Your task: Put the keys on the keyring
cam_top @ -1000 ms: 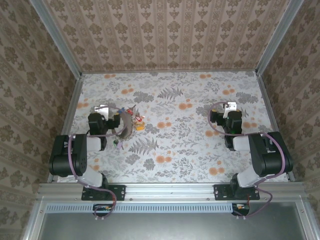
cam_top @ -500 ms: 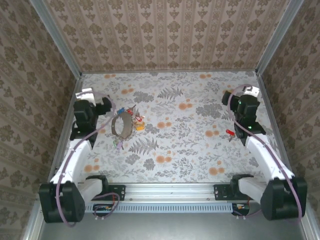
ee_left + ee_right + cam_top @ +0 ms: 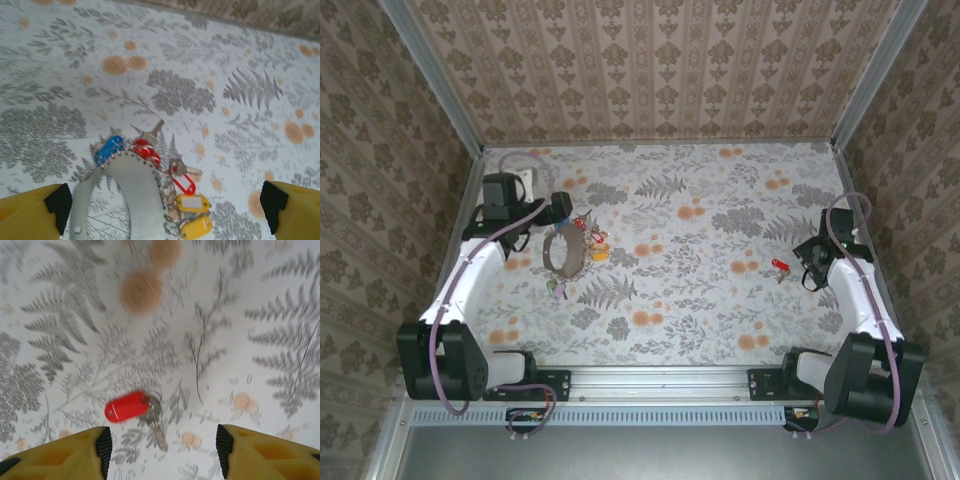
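Loose red-tagged key (image 3: 127,406) lies on floral table (image 3: 250,340) just ahead of right gripper (image 3: 163,440), left of its centreline; tag crosswise, blade angled back toward the fingers; jaws apart, holding nothing; path unobstructed; left gripper (image 3: 166,205) spread wide over keyring (image 3: 125,172) and its tagged keys (image 3: 192,202), well apart from the loose key.

Red key (image 3: 126,406); grey keyring (image 3: 127,180); floral-print grey-orange tabletop (image 3: 680,300).

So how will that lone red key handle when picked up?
The red key lies flat on the table, so pinching it is probably fiddly. Tag and blade look loosely joined, so one likely dangles. It looks light, apt to slide.
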